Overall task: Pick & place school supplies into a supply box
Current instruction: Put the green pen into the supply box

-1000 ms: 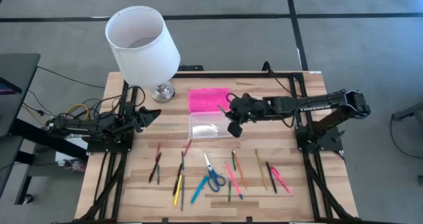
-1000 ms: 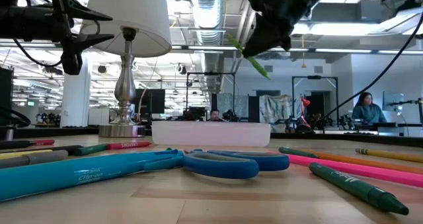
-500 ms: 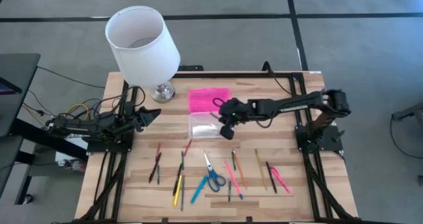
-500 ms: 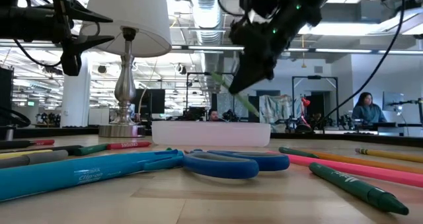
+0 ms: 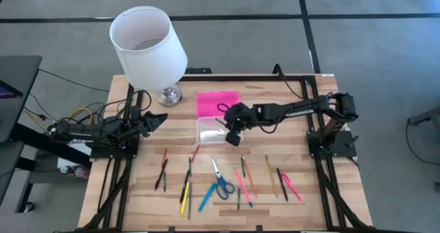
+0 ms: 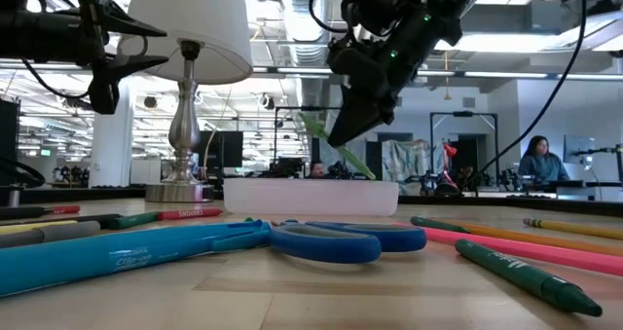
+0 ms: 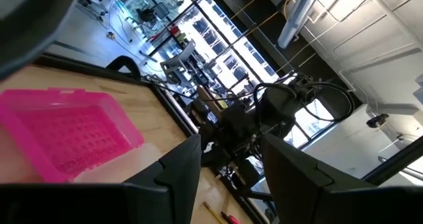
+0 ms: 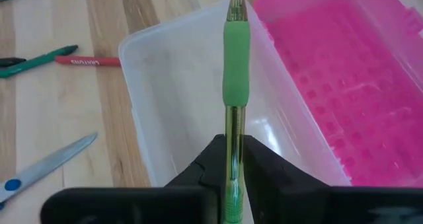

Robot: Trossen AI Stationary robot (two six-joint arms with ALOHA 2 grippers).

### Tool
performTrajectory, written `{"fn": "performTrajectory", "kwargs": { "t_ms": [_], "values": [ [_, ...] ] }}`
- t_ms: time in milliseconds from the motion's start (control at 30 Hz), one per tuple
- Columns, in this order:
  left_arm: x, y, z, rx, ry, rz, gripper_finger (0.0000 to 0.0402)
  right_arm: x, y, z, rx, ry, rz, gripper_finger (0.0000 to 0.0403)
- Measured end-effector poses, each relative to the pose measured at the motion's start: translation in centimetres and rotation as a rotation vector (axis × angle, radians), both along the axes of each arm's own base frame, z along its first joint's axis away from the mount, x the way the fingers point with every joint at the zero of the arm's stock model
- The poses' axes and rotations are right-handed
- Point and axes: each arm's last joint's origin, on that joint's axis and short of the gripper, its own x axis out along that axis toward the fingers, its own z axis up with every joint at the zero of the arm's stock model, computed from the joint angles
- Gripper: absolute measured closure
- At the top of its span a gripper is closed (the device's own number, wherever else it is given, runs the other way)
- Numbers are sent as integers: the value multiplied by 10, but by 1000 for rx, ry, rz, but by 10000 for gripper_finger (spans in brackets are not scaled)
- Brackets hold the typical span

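My right gripper [image 5: 231, 132] hangs over the clear supply box [image 5: 214, 131] and is shut on a green pen [image 8: 234, 59]. The pen slants down, and its back end [image 6: 362, 167] reaches about the box's rim. The pink lid [image 5: 217, 104] lies open behind the box on the far side. Other school supplies lie on the near half of the table: blue-handled scissors [image 5: 220, 182] and several pens and pencils [image 5: 184, 185]. My left gripper [image 5: 159, 120] waits open at the table's left edge, touching nothing. My right gripper pinches the green pen's clear barrel [image 8: 230, 137] between its two fingers, behind the green rubber grip. The fingers slant down from the table's right side, and the pen runs across them. It is lifted clear, its back end lowest over the box.
A lamp with a big white shade [image 5: 148, 44] stands at the far left corner, its metal foot [image 5: 169, 95] close to the lid. More pens lie near the right edge [image 5: 287, 185]. A person sits in the room beyond the table [image 6: 538, 161].
My right gripper has come down and toward the table's left with the green pen, from above the lid's right end to over the clear box. The pen, held high a second ago, now slants with its lower end at the box's rim.
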Motion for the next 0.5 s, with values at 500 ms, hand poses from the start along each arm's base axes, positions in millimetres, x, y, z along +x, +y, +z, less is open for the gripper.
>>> {"fn": "performTrajectory", "kwargs": {
  "t_ms": [500],
  "values": [
    [0,0,-2,0,16,-1,248,-3,1,-2,-12,48,23,348]
  ]
}}
